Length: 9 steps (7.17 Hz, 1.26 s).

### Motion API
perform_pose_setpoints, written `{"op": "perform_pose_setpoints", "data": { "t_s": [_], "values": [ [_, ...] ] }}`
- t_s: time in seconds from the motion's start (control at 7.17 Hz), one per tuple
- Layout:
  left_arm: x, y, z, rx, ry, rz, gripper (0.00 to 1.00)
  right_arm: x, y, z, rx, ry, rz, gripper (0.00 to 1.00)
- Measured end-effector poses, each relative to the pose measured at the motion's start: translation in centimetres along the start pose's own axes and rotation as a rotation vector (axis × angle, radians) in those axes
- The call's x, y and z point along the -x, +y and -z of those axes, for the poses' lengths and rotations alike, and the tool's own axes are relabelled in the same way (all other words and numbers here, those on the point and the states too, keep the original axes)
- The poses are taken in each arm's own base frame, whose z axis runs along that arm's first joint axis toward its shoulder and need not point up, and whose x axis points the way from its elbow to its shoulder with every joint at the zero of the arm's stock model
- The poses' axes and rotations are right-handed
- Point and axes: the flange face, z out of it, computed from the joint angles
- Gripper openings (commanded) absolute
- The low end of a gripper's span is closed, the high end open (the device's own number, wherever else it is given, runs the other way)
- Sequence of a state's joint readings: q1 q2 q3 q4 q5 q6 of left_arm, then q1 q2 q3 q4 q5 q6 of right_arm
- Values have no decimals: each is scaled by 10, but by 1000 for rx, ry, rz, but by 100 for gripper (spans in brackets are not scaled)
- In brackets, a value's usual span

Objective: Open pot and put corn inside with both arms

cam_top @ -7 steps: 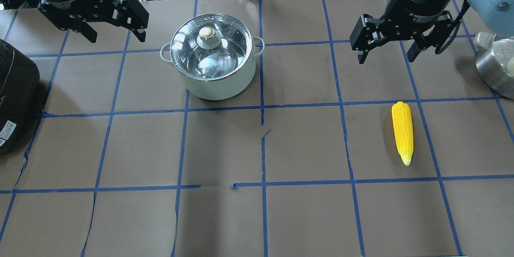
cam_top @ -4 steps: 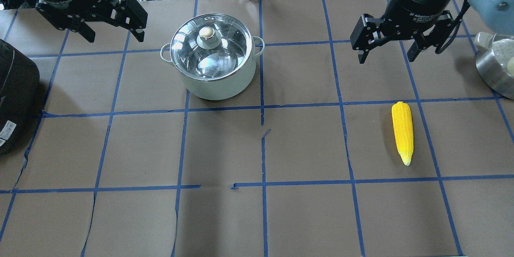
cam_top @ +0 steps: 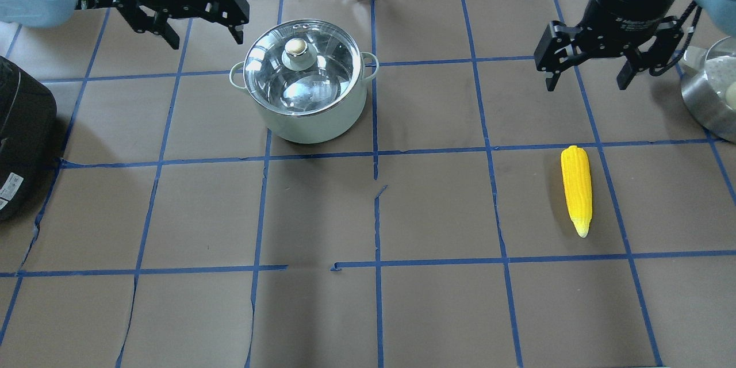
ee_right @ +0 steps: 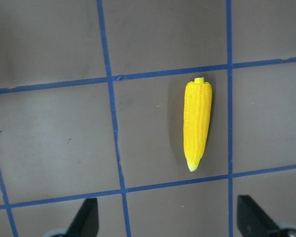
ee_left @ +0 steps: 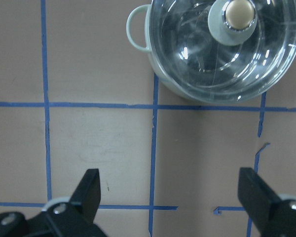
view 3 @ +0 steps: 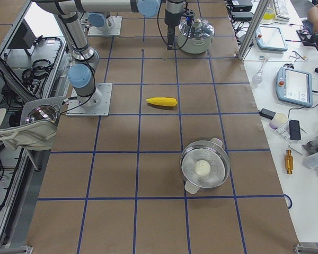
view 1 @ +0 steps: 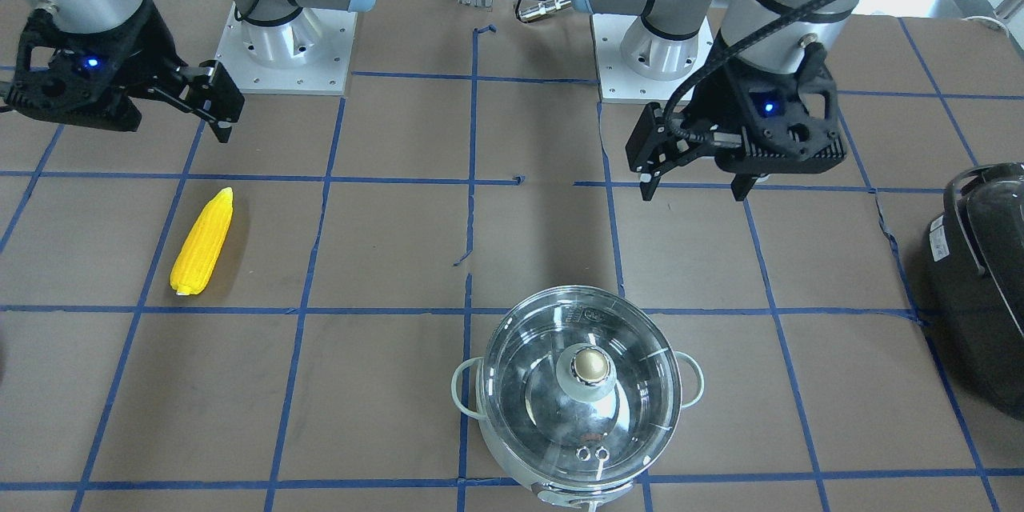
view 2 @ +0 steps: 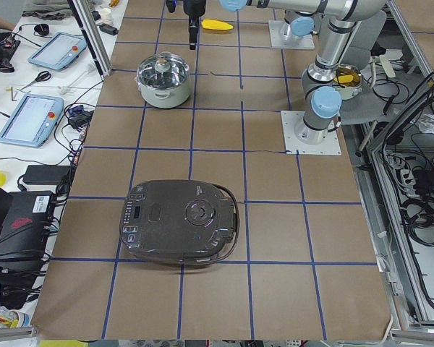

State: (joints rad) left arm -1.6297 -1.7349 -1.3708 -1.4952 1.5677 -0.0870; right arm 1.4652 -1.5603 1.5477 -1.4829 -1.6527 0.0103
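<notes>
Since a second ago the left gripper [cam_top: 207, 41] has swung inward toward the pot [cam_top: 310, 118] and now hangs raised, short of it and to its left. The right gripper [cam_top: 586, 85] has slid outward, roughly into line with the corn [cam_top: 577, 190]. Pot and corn have not shifted. Both pairs of fingers stand wide apart, empty.

Nothing of the task looks done yet. The glass lid [cam_top: 328, 66] sits closed, and lifting it, picking the corn and dropping it in all remain.

Nearest the robot the counter [cam_top: 437, 310] is bare, with broad room for setting a lid down. Next out lies the corn, flat, well apart from everything. Farther out stands the pot, with free squares on each side. A black appliance [cam_top: 23, 126] hugs the left edge. A second steel pot [cam_top: 707, 103] sits at the right edge near the right gripper. The far edge runs close behind.
</notes>
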Motion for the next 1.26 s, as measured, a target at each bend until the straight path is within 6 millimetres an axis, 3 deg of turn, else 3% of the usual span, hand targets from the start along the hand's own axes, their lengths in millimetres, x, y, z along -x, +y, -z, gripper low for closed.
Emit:
{"op": "perform_pose_setpoints", "data": {
  "t_s": [0.14, 0.42, 0.7, 0.84, 0.98, 1.26],
  "values": [
    [-19, -18, -18, -9, 2, -4, 100, -21, -13, -16, 19, 1, -41, 100],
    [-42, -50, -61, -38, 17, 9, 99, -40, -39, -56, -10, 1, -90, 100],
    [-67, -68, -107, -44, 25, 7, 99, -45, -58, -123, -7, 4, -106, 100],
    [-76, -71, -126, -35, 21, -8, 91, -49, -58, -157, -6, 2, -112, 100],
    [-80, -74, -142, -22, 14, -17, 90, -55, -52, -189, -13, 0, -119, 100],
    [-82, -79, -155, -23, 9, -31, 92, -59, -37, -240, -29, -2, -116, 100]
  ]
}}
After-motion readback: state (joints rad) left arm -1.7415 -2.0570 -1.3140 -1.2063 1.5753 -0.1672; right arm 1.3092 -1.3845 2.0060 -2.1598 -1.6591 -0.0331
